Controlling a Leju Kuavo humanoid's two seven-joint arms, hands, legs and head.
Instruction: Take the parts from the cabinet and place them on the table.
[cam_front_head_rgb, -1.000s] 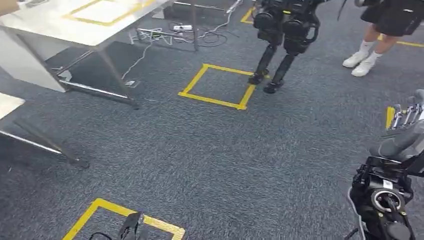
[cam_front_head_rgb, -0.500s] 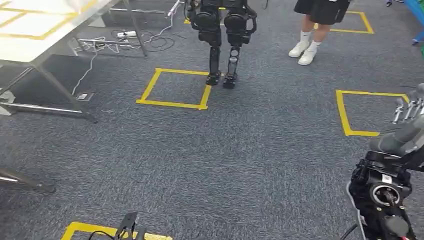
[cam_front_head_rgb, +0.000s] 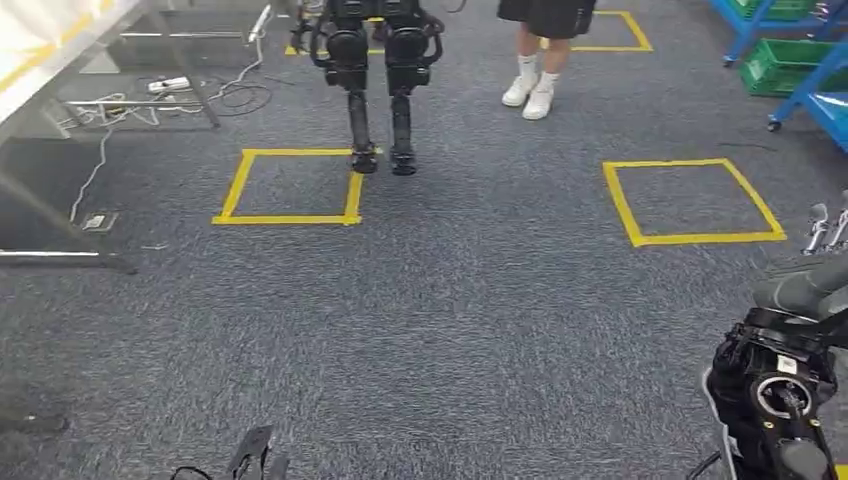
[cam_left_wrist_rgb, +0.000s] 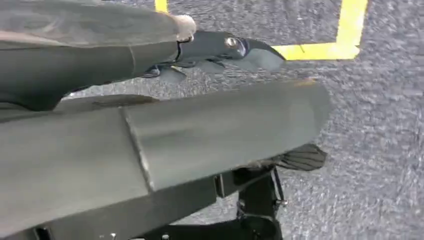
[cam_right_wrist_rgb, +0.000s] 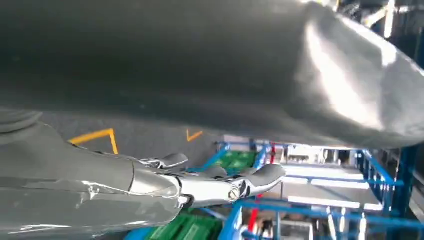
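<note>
The blue cabinet (cam_front_head_rgb: 748, 30) with green bins (cam_front_head_rgb: 790, 62) stands at the far right edge of the head view. The right wrist view also looks at this blue cabinet (cam_right_wrist_rgb: 300, 210) and a green bin (cam_right_wrist_rgb: 235, 161) in it. No part can be made out in the bins. My right hand (cam_front_head_rgb: 815, 260) hangs at the right edge, and its fingers (cam_right_wrist_rgb: 210, 186) lie stretched out, holding nothing. Low at the bottom edge hangs my left hand (cam_front_head_rgb: 255, 462). Its dark fingers (cam_left_wrist_rgb: 220, 47) reach out over the carpet, holding nothing.
Another robot's legs (cam_front_head_rgb: 378, 90) stand ahead beside a yellow taped square (cam_front_head_rgb: 240, 185). A person (cam_front_head_rgb: 535, 60) in white shoes stands behind it. A second taped square (cam_front_head_rgb: 690, 238) lies to the right. A table (cam_front_head_rgb: 50, 50) and cables (cam_front_head_rgb: 180, 88) are at far left.
The camera has swung to the right, so the whole floor scene slid left. The table nearly left the picture and the blue cabinet came in. Both hands hang as before.
</note>
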